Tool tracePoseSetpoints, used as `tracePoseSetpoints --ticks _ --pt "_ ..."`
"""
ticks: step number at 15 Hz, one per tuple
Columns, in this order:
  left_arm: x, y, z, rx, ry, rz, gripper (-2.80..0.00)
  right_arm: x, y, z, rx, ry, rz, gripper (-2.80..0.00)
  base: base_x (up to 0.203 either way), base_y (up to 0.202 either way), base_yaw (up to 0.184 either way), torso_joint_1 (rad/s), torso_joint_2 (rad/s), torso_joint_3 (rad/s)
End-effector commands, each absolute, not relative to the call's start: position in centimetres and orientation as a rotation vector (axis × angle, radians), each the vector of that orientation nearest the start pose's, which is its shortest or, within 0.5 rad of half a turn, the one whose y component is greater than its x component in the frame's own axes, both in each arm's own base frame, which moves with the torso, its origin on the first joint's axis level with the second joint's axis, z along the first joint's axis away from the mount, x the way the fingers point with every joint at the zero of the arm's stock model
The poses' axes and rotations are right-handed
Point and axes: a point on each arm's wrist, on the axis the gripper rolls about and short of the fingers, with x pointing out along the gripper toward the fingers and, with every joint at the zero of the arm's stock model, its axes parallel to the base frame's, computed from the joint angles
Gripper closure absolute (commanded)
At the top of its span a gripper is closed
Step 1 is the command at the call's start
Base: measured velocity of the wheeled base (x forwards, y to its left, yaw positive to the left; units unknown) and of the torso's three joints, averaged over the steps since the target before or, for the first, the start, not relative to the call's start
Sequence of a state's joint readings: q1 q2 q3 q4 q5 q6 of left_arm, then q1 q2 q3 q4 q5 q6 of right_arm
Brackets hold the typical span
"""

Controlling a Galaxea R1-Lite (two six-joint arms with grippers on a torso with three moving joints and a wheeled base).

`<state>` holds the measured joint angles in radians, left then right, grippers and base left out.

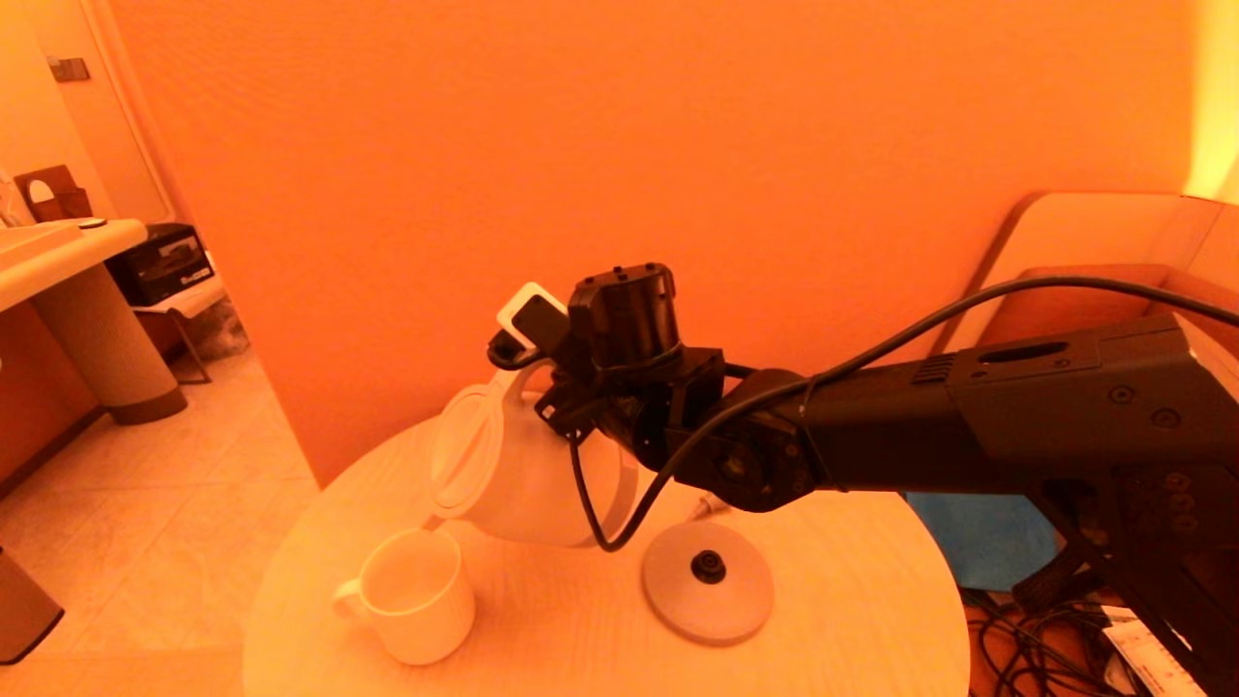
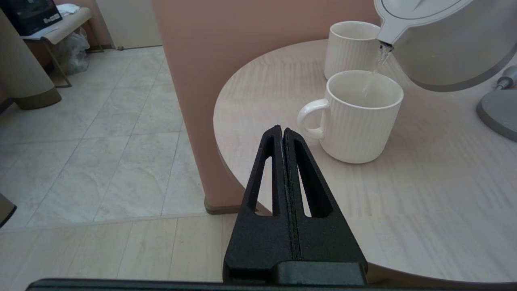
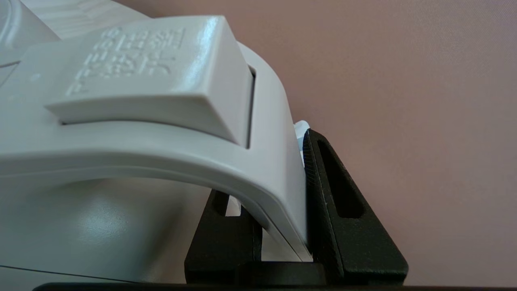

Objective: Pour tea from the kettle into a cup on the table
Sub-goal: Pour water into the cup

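The white kettle [image 1: 523,474] [image 2: 444,44] hangs tilted over the round table [image 1: 542,639] [image 2: 424,194], spout down. My right gripper [image 1: 564,387] [image 3: 274,169] is shut on its loop handle [image 3: 161,157], just below the lid button. A thin stream [image 2: 377,64] falls from the spout into the wide handled mug [image 1: 411,595] [image 2: 359,117]. The handleless cup [image 2: 351,48] stands just behind that mug, apart from the stream; in the head view the kettle hides it. My left gripper [image 2: 282,130] hovers shut and empty at the table's near edge, short of the mug.
The grey kettle base [image 1: 707,581] [image 2: 499,113] lies on the table beside the kettle, its plug end [image 2: 509,76] behind it. A black cable [image 1: 600,513] loops down from the right arm. A wall panel [image 2: 194,101] stands close behind the table; tiled floor lies beyond the edge.
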<state>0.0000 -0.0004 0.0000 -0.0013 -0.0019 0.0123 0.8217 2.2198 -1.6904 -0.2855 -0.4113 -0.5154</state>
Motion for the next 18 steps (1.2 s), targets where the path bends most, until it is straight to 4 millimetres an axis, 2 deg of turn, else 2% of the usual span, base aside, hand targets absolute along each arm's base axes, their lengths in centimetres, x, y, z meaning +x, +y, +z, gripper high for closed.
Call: tracePoseSetpoints --ticks 1,18 --pt "-2.28 0.0 7.56 0.012 -0.002 -0.002 0.0 32.53 33.68 19.11 -0.661 0.089 0.452 0.0 0.0 0.0 0.0 0.0 0.0 0.0" --pt "-2.28 0.0 7.56 0.012 -0.002 -0.002 0.0 32.3 34.09 18.64 -0.731 0.087 0.439 0.0 0.0 0.0 0.0 0.0 0.0 0.0"
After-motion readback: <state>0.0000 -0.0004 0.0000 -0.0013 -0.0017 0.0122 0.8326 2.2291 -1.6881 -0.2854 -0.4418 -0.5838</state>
